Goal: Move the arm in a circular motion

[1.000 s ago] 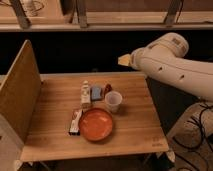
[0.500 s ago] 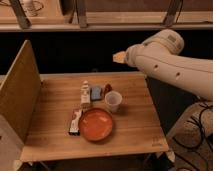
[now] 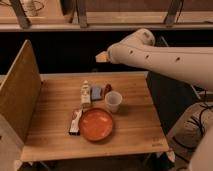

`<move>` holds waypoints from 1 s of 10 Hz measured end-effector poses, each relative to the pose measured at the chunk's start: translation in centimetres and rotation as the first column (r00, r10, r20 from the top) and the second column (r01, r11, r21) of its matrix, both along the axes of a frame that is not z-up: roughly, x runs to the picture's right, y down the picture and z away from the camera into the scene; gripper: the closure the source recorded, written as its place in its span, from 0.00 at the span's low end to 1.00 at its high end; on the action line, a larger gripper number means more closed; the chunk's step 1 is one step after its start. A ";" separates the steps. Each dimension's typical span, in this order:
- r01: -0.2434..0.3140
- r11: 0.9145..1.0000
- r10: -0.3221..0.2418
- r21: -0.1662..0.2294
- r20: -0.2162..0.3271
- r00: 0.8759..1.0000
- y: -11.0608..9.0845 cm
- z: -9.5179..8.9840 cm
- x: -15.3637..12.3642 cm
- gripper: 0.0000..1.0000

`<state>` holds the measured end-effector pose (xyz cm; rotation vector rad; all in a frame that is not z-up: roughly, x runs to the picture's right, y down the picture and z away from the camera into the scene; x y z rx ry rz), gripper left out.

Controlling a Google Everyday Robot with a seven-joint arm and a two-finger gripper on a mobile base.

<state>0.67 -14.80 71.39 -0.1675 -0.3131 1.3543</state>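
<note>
The thick cream-white arm (image 3: 160, 57) with small dark dots reaches in from the right, high above the wooden table (image 3: 55, 125). Its tan wedge-shaped tip, the gripper (image 3: 101, 57), hangs in the air over the table's far edge, above and behind the objects. It touches nothing.
On the table stand a clear plastic cup (image 3: 113, 101), an orange plate (image 3: 96, 124), a small white bottle (image 3: 85, 93), a blue packet (image 3: 96, 92), a red item (image 3: 107, 88) and a snack bar (image 3: 75, 121). A wooden side panel (image 3: 20, 92) stands at the left edge.
The arm and its tip have moved left and slightly down over the table's far edge. The objects on the table have not moved.
</note>
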 end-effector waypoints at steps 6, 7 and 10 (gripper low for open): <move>0.203 0.971 -0.179 -0.124 0.178 0.968 2.1 0.0 -10.2 0.29; 0.227 0.964 -0.197 -0.138 0.204 0.959 2.6 -1.6 -11.0 0.29; 0.278 0.942 -0.234 -0.189 0.228 0.945 4.9 -5.9 -9.8 0.29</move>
